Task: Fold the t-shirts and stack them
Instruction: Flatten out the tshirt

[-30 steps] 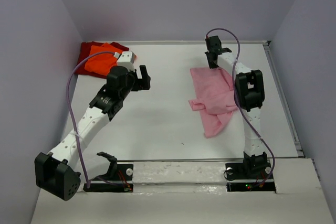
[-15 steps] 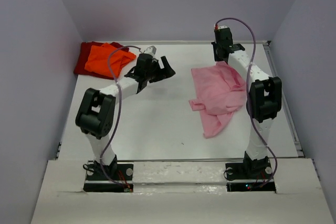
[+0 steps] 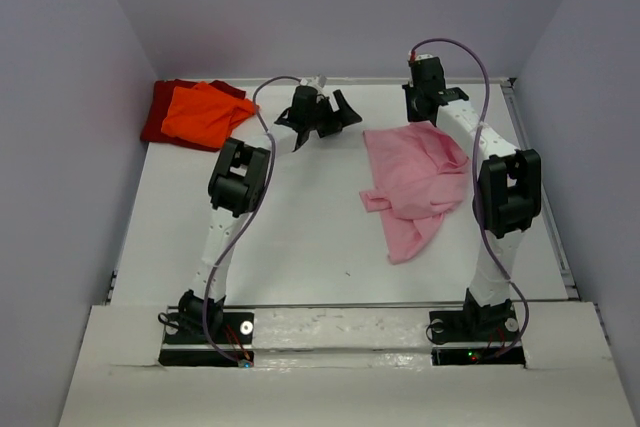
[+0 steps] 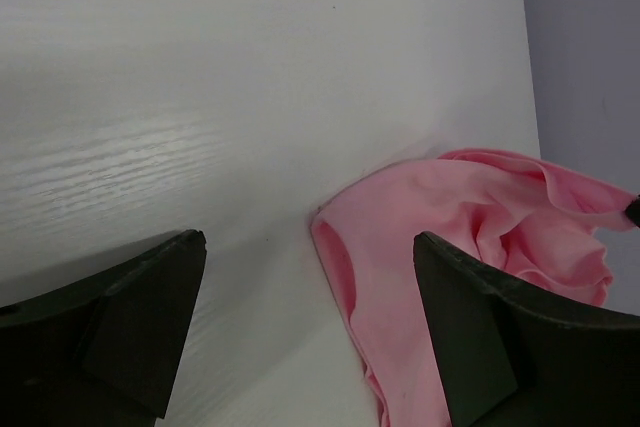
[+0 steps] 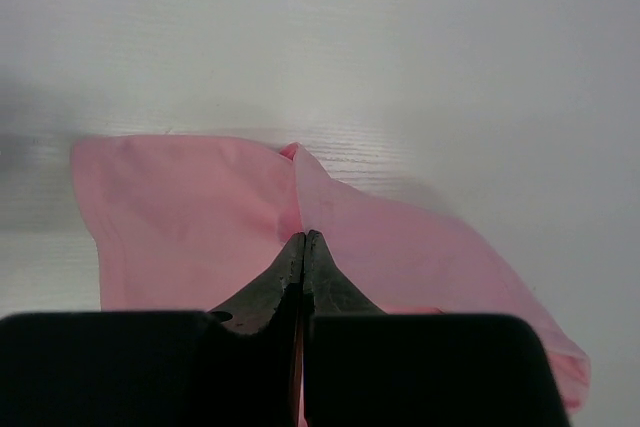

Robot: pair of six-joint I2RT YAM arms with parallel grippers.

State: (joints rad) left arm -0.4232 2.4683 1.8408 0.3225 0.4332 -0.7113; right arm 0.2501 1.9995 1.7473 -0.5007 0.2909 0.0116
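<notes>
Apparently spreading the pink t-shirt (image 3: 415, 177): right end effector (image 5: 303, 237) pinches its far edge; left end effector (image 4: 308, 242), wide, should grip the other corner.

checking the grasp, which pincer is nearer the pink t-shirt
Right. The right pincer is shut on the pink t-shirt at its far edge; left pincer hangs open beside its far-left corner.

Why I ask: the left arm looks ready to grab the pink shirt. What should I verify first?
1. Right gripper shut on the pink shirt's far edge: ok.
2. Left gripper open: ok.
3. Shirt's corner lined up between the left jaws: ok.
4. Left gripper low enough to pinch cloth: cannot tell.
5. Pink shirt lying flat: not ok, rumpled.
6. Orange shirt clear of both grippers: ok.
</notes>
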